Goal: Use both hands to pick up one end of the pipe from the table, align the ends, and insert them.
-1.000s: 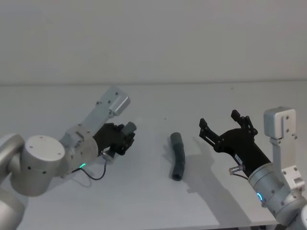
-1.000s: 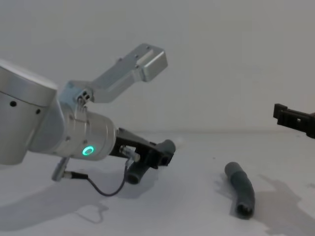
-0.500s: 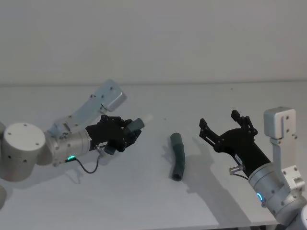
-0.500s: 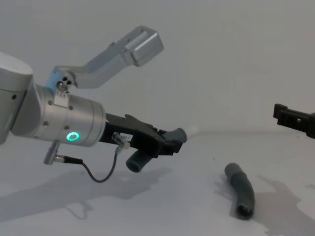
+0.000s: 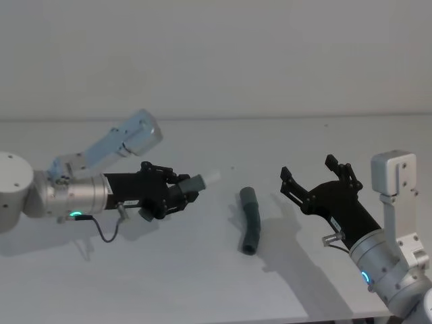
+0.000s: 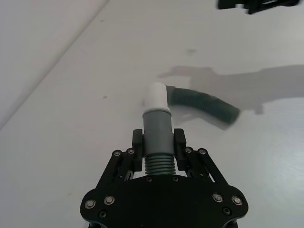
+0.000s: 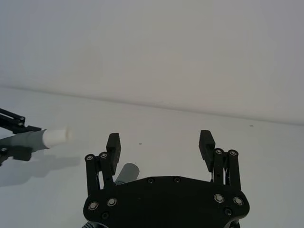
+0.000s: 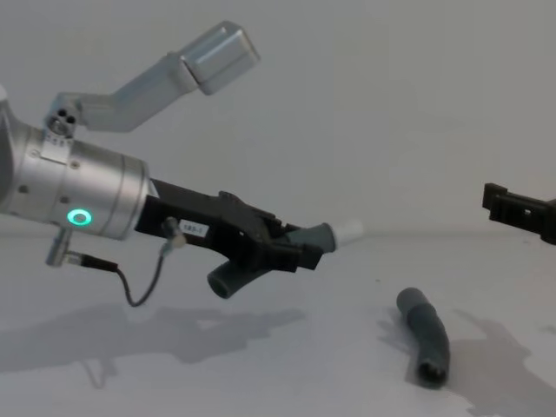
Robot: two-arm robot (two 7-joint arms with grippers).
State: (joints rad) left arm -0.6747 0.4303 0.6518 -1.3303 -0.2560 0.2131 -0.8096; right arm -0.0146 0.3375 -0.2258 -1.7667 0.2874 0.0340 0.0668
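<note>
Left gripper (image 5: 183, 193) clamps the white-tipped piece (image 5: 196, 181); it hangs left of the grey piece (image 5: 252, 220). Right gripper (image 5: 308, 169), right of it, gapes empty.

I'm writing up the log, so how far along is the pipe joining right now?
Done: the left tool is shut on the white-tipped piece, held clear of the table. In hand: the right tool hangs open near the grey piece lying on the table. Left: grasp it, line the two up, insert.
</note>
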